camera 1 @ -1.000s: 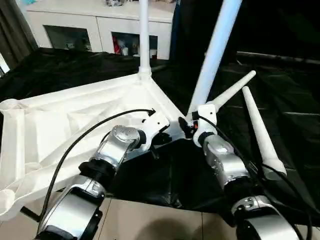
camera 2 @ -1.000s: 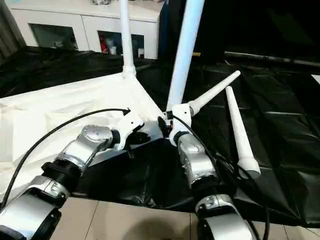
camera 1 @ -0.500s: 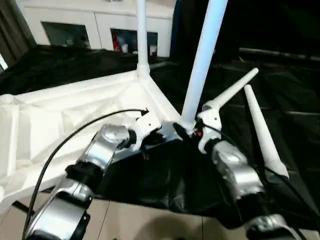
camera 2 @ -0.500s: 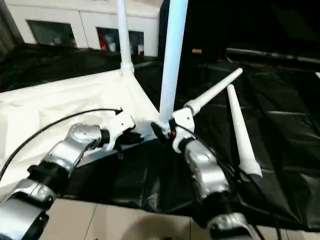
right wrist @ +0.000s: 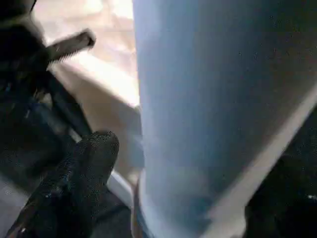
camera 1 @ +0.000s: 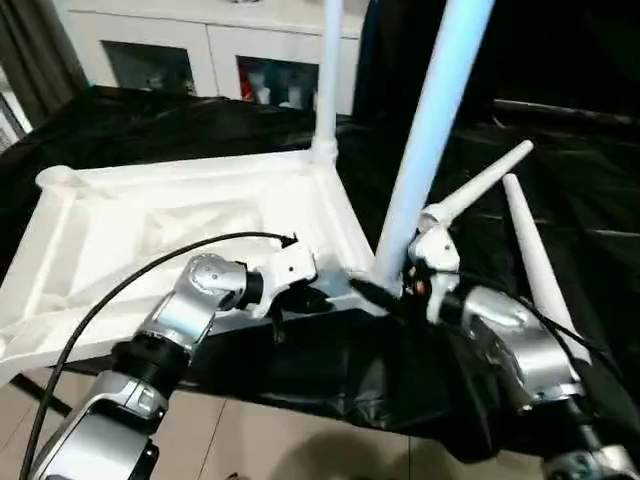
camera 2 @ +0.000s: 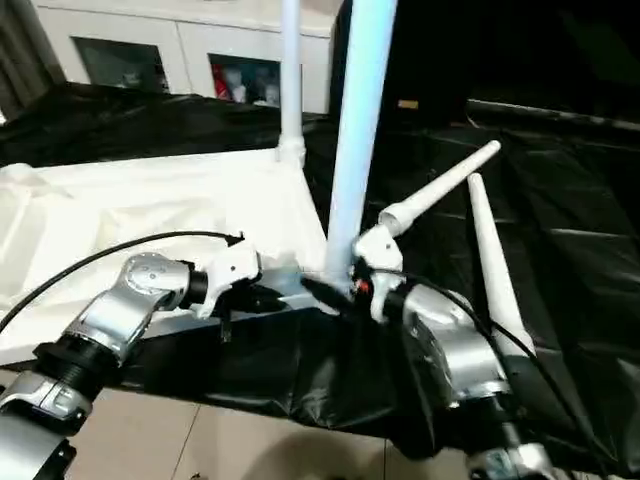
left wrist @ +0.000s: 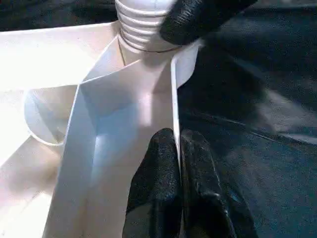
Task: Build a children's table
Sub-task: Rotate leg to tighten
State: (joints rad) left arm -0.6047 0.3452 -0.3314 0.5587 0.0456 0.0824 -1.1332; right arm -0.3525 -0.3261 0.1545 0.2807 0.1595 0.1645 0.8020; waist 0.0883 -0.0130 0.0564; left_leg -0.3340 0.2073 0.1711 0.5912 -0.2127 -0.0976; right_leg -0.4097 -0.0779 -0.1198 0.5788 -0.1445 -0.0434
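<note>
The children's table top [camera 1: 150,215] lies upside down on a black sheet, ribs up. One white leg [camera 1: 328,80] stands in its far corner socket. A second leg [camera 1: 432,130] rises tilted from the near right corner socket; its threaded end [left wrist: 143,25] shows above the socket. My right gripper [camera 1: 385,290] is open with its fingers [right wrist: 79,183] on either side of that leg's base, a small gap showing beside one finger. My left gripper [left wrist: 177,144] is shut on the table top's thin edge wall close to that corner. Two loose legs [camera 1: 480,185] [camera 1: 535,270] lie on the sheet to the right.
A white cabinet with glass doors [camera 1: 200,50] stands behind the table top. The black sheet [camera 1: 580,160] spreads right and back. Tiled floor [camera 1: 300,440] shows at the front edge. A black cable [camera 1: 130,290] loops over my left forearm.
The whole view has shifted as the camera moved. My right forearm has swung round to the near leg's right side, fingers staying at its base. My left gripper keeps its hold on the edge wall.
</note>
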